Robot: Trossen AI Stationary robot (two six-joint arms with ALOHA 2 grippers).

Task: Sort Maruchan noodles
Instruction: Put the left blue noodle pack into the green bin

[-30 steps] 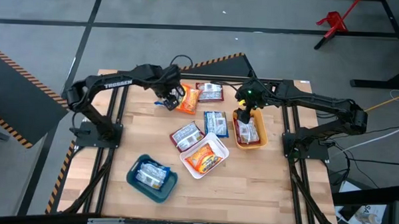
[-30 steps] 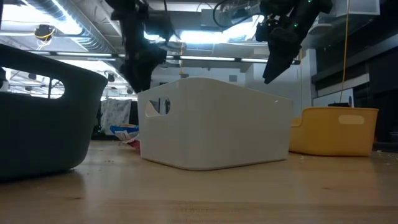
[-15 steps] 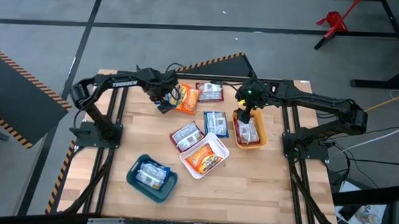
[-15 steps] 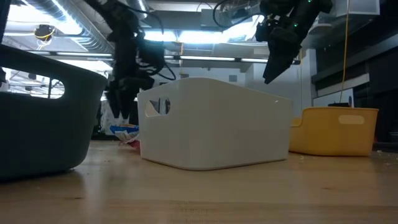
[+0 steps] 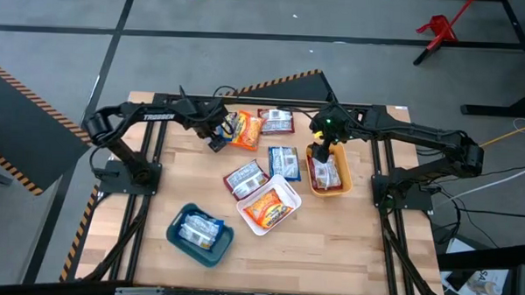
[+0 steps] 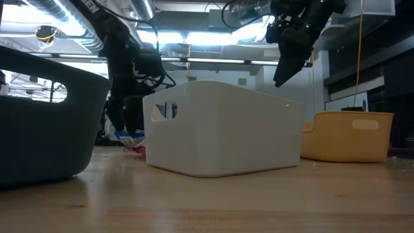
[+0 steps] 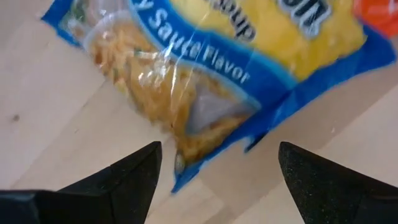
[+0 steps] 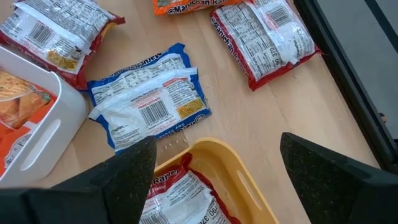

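My left gripper (image 5: pixel 214 135) is open and low over a blue-and-yellow noodle packet (image 7: pixel 205 68) that lies flat on the wood; its fingers stand on either side of the packet's end without touching it. In the high view the gripper hides most of that packet, and only a blue corner (image 5: pixel 217 145) shows beside an orange packet (image 5: pixel 246 129). My right gripper (image 5: pixel 319 152) hangs open above the far-left corner of the yellow bin (image 8: pixel 230 163), which holds a red-and-silver packet (image 5: pixel 327 174). Loose blue (image 5: pixel 284 161) and red-and-silver packets (image 5: pixel 276 121) (image 5: pixel 246 178) lie on the table.
A white bin (image 5: pixel 289 185) holds an orange packet (image 5: pixel 269 207). A teal bin (image 5: pixel 179 243) near the front-left holds a blue packet (image 5: pixel 198 230). In the low view the white bin (image 6: pixel 223 126) and teal bin (image 6: pixel 45 123) block most of the table. Bare wood lies near the front and right.
My left gripper has moved toward the table's left edge and come down close to the tabletop beside the orange packet. My right arm has kept still.
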